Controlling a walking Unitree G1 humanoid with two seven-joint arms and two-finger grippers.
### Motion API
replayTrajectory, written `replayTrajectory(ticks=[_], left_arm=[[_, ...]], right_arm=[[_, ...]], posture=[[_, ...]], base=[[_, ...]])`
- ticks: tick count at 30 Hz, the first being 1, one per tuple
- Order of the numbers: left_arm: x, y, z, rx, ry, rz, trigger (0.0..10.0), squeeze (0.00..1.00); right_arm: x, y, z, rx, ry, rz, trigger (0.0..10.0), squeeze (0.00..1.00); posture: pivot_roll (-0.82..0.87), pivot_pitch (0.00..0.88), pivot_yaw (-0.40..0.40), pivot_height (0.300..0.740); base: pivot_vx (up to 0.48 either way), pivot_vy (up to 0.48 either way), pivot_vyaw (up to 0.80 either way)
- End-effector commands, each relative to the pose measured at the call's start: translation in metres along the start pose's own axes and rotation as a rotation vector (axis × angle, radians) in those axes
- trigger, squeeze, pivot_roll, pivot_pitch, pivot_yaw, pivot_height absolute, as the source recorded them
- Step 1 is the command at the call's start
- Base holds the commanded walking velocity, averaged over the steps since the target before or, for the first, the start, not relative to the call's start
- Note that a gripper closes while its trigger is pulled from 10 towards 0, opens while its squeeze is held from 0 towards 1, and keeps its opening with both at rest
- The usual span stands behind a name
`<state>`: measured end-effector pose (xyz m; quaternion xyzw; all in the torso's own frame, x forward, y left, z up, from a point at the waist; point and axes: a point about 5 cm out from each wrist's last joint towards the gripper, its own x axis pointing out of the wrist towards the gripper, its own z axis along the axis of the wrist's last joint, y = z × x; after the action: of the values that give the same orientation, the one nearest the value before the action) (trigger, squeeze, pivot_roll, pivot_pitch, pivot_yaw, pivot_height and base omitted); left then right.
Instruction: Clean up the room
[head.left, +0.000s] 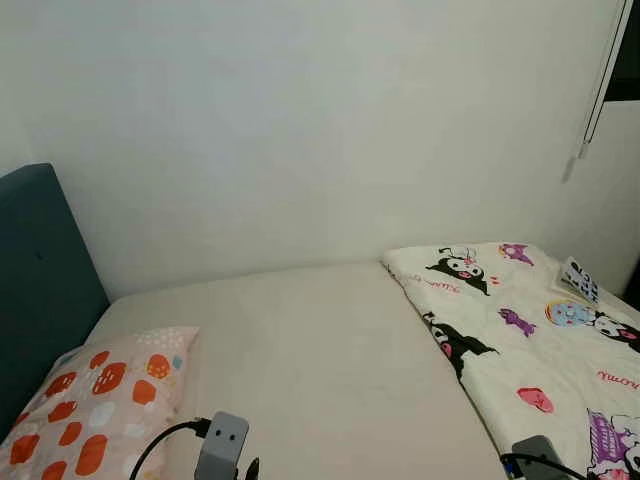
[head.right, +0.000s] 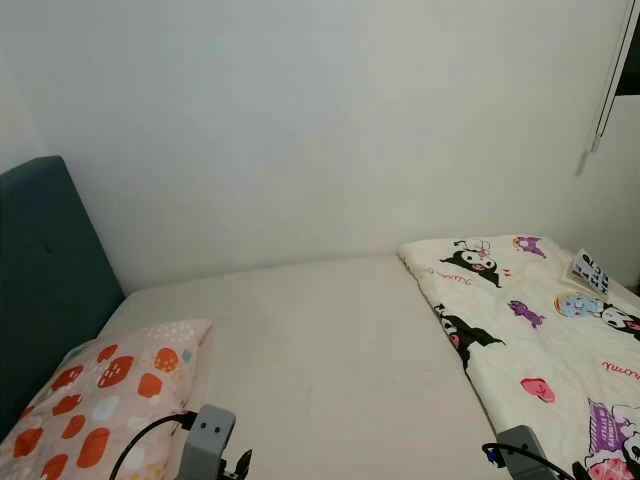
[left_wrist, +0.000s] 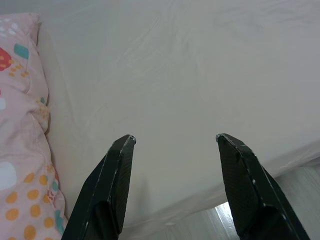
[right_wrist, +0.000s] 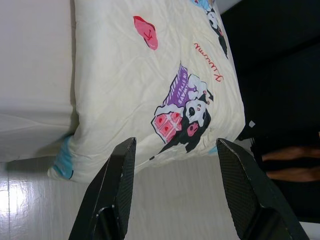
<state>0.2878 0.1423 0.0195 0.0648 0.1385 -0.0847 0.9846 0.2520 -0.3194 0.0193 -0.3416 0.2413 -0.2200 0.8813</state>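
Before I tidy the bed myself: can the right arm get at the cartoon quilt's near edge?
Probably yes. The right gripper hangs just off the cartoon quilt's near edge, jaws open, with nothing between them.

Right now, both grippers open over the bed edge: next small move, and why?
Probably lower the right gripper onto the near edge of the cartoon-print quilt and close. The quilt lies folded over the bed's right side, the bare sheet uncovered. The left gripper hovers open beside the pillow.
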Motion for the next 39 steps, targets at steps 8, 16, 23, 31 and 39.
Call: replayTrajectory(ticks=[8, 16, 23, 31, 39], left_arm=[[-0.0028, 0.0027, -0.0071, -0.011, 0.023, 0.012, 10.0, 0.0], [-0.0031, 0.0033, -0.0077, -0.015, 0.024, 0.018, 10.0, 0.0], [-0.0032, 0.0026, -0.0079, -0.016, 0.024, 0.019, 10.0, 0.0], [-0.0035, 0.0029, -0.0077, -0.014, 0.023, 0.019, 10.0, 0.0], [-0.0034, 0.0049, -0.0075, -0.011, 0.024, 0.023, 10.0, 0.0]], right_arm=[[-0.0014, 0.0014, -0.0035, 0.01, 0.013, 0.009, 10.0, 0.0], [-0.0009, 0.0006, -0.0036, 0.009, 0.014, 0.009, 10.0, 0.0], [-0.0003, -0.0002, -0.0032, 0.009, 0.015, 0.01, 10.0, 0.0], [0.0004, -0.0022, -0.0039, 0.009, 0.018, 0.01, 10.0, 0.0], [0.0006, -0.0033, -0.0047, 0.008, 0.02, 0.01, 10.0, 0.0]], posture=[[-0.07, 0.093, 0.029, 0.74], [-0.07, 0.094, 0.029, 0.74], [-0.07, 0.096, 0.032, 0.74], [-0.06, 0.094, 0.032, 0.74], [-0.06, 0.092, 0.037, 0.74]], base=[[0.0, 0.0, 0.0], [0.0, 0.0, 0.0], [0.0, 0.0, 0.0], [0.0, 0.0, 0.0], [0.0, 0.0, 0.0]])
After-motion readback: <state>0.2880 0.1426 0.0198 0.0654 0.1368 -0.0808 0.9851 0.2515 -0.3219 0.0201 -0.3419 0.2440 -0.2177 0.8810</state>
